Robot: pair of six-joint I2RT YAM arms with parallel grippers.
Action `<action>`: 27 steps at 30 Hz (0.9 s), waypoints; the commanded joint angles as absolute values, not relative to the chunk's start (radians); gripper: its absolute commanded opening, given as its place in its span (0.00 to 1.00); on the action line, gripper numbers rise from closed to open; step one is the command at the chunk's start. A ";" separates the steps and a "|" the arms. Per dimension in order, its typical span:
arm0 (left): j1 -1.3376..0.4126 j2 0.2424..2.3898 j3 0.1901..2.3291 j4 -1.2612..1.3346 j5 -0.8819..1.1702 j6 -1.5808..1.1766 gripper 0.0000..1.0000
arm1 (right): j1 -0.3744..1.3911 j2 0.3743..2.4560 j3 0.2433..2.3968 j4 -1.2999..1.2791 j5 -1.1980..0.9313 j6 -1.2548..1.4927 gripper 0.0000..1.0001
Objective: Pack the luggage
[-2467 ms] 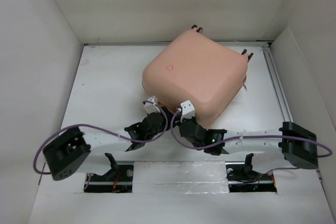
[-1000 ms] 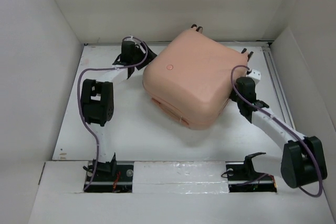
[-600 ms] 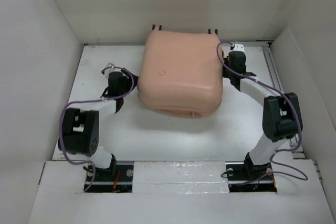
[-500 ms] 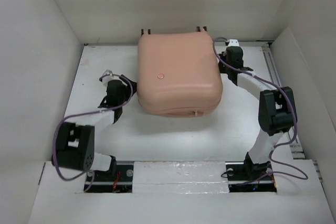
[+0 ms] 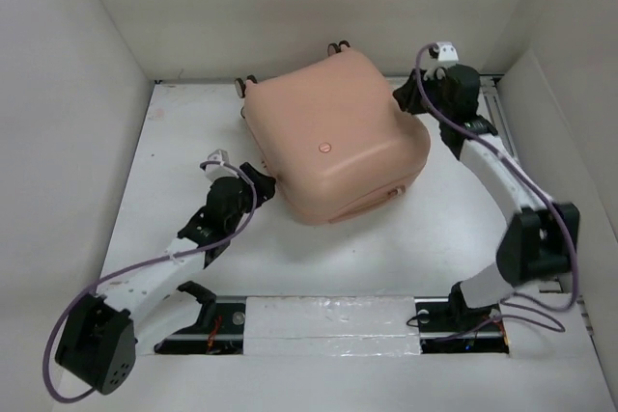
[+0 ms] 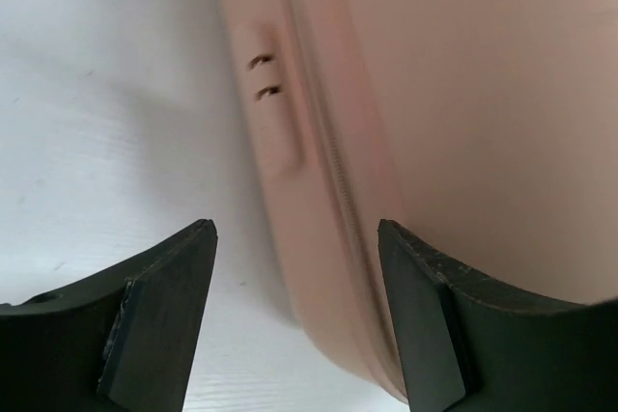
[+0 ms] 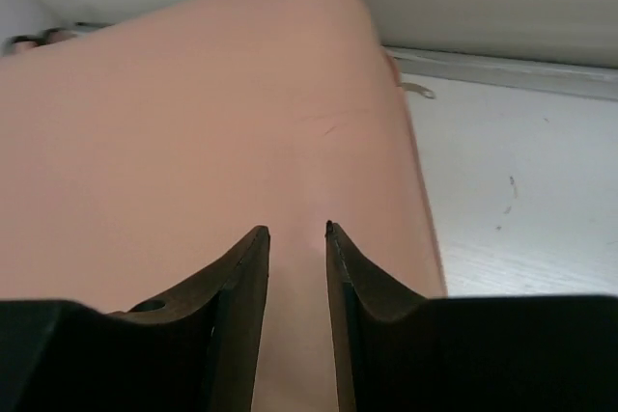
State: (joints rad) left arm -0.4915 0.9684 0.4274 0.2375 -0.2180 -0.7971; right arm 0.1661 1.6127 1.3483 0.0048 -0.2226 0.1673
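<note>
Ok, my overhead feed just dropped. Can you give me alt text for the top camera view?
A closed salmon-pink suitcase lies flat and skewed at the far middle of a white table, wheels toward the back wall. The left gripper sits at its near-left side and the right gripper at its far-right side.

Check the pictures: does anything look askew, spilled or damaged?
The luggage lies closed but skewed, its sides at an angle to the edges of the table, one corner pointing toward the near edge. Nothing looks spilled or damaged.
</note>
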 commanded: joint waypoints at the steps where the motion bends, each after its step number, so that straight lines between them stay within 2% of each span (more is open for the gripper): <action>1: -0.517 0.856 0.474 0.262 -0.225 -0.787 0.64 | 0.186 1.320 1.168 0.099 -0.333 0.195 0.36; 2: -0.517 0.830 0.488 0.253 -0.235 -0.787 0.64 | 0.198 1.255 1.037 0.119 -0.313 0.195 0.36; 3: -0.517 0.812 0.488 0.242 -0.247 -0.776 0.64 | 0.222 1.126 0.967 0.168 -0.313 0.210 0.31; 5: -0.517 0.801 0.469 0.242 -0.247 -0.776 0.64 | 0.254 0.998 0.823 0.225 -0.313 0.253 0.22; 7: -0.517 0.801 0.427 0.255 -0.247 -0.788 0.61 | 0.293 0.819 0.607 0.287 -0.292 0.310 0.02; 9: -0.517 0.801 0.402 0.255 -0.221 -0.788 0.55 | 0.342 0.708 0.437 0.290 -0.182 0.333 0.00; 10: -0.517 0.801 0.391 0.255 -0.210 -0.788 0.46 | 0.342 0.652 0.389 0.275 -0.131 0.342 0.00; 12: -0.517 0.801 0.358 0.276 -0.171 -0.788 0.38 | 0.342 0.522 0.301 0.265 -0.094 0.376 0.00; 13: -0.517 0.811 0.348 0.288 -0.154 -0.788 0.36 | 0.328 0.494 0.238 0.265 -0.109 0.376 0.05; 14: -0.517 0.811 0.339 0.288 -0.143 -0.788 0.33 | 0.328 0.477 0.215 0.288 -0.127 0.388 0.16; 15: -0.517 0.824 0.339 0.301 -0.108 -0.788 0.31 | 0.315 0.477 0.201 0.320 -0.139 0.388 0.21; 18: -0.517 0.834 0.330 0.310 -0.066 -0.779 0.24 | 0.304 0.537 0.192 0.360 -0.167 0.371 0.24; 20: -0.517 0.844 0.318 0.319 -0.029 -0.767 0.24 | 0.295 0.584 0.167 0.405 -0.126 0.385 0.26; 23: -0.517 0.844 0.293 0.360 0.018 -0.733 0.24 | 0.261 0.768 0.176 0.546 -0.182 0.358 0.42; 27: -0.517 0.844 0.269 0.391 0.055 -0.715 0.24 | 0.227 0.929 0.256 0.557 -0.310 0.304 0.42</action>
